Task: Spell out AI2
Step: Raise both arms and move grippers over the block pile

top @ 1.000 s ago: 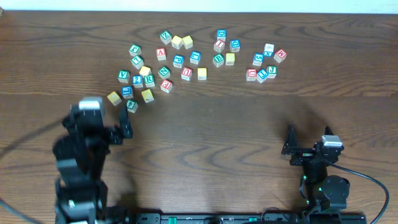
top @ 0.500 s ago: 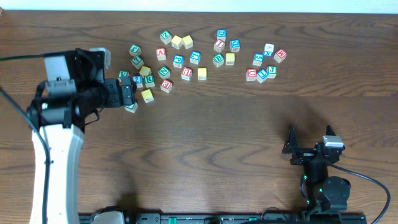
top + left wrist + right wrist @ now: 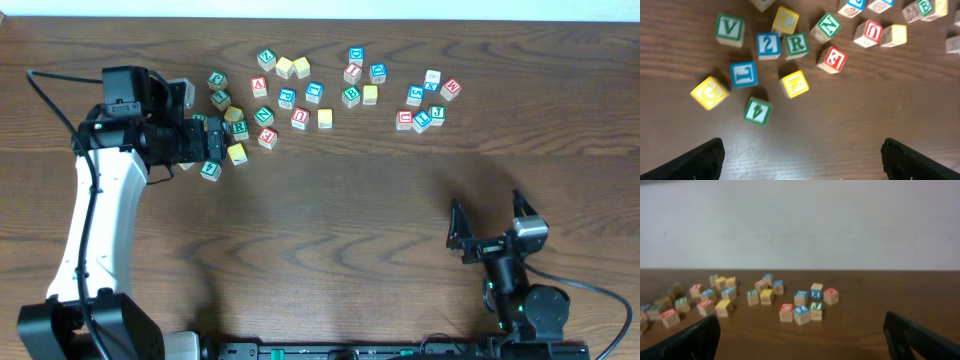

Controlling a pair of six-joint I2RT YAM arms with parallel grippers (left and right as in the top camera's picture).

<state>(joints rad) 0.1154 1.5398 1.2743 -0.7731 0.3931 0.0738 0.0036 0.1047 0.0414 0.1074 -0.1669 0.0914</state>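
Observation:
Several letter blocks lie scattered along the far side of the table. A red A block point(image 3: 259, 86) lies in the left group. A blue 2 block point(image 3: 768, 45) lies between a green V point(image 3: 729, 29) and a green R point(image 3: 796, 44). I cannot pick out an I block. My left gripper point(image 3: 205, 145) hangs open and empty above the left cluster; in its wrist view point(image 3: 802, 167) the jaws stand wide apart, nearer than a green 4 block point(image 3: 757, 110). My right gripper point(image 3: 488, 222) is open and empty at the near right, with its wrist view point(image 3: 802, 345) facing the blocks from far back.
Near the left gripper lie a yellow G point(image 3: 709, 92), a blue L point(image 3: 744, 74), a yellow block point(image 3: 794, 83) and a red E point(image 3: 832, 59). A small cluster of red, blue and green blocks point(image 3: 422, 117) lies at the far right. Bare wood point(image 3: 330, 230) spans the near half.
My left arm has swung from the near left up and out over the left cluster of blocks. My right gripper has shifted slightly and its fingers stand as wide as before.

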